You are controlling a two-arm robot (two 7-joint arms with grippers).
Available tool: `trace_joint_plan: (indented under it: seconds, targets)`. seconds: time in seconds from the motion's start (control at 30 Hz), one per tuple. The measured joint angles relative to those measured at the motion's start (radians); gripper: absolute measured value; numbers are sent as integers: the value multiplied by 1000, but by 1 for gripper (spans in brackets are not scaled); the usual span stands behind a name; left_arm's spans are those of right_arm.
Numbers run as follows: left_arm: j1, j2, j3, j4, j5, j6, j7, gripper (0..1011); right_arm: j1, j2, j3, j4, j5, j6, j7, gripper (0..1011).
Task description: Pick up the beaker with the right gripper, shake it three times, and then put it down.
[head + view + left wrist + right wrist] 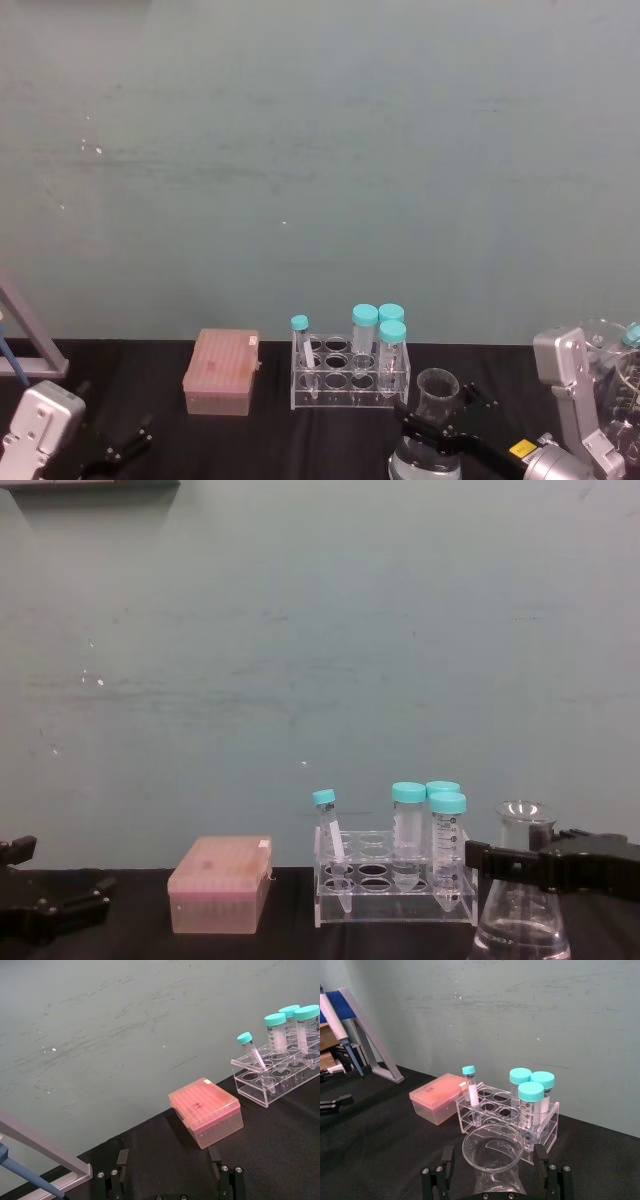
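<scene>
- conical flask point(522, 915), clear glass, flared rim: toward the front right of the black table point(150, 360), just in front of the rack's right end. Its base is cut off by the lower edge in the head and chest views, so I cannot tell whether it rests on the table. Its contents are hard to make out through the glass.
- right gripper point(493, 1154), black: at the flask's neck, under the rim. The chest view shows one finger crossing in front of the neck. The right wrist view shows the jaws apart, one finger on each side, with a gap between each and the glass.
- left gripper point(168, 1158): near the table's front left corner, jaws apart, nothing between them.
- tube rack point(350, 388), clear plastic: mid-table, toward the back edge. It holds four teal-capped tubes. One slim tube point(471, 1091) leans at the left end, and three wide tubes point(530, 1110) stand upright together at the right end.
- pipette-tip box point(221, 372), translucent pink, lid shut: just left of the rack, contents hidden.
- pipette stand point(370, 1035), grey, slanted: at the back left corner, cut off in the head view. The right wrist view shows a pipette point(334, 1020) on it.
</scene>
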Motion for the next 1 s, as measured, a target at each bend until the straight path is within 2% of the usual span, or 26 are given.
trace_joint_plan:
  seconds: [1.0]
  targets:
    - [0,0,0,0,0,0,0,1000,-4,-13,12,3,-30,4,-4,1000]
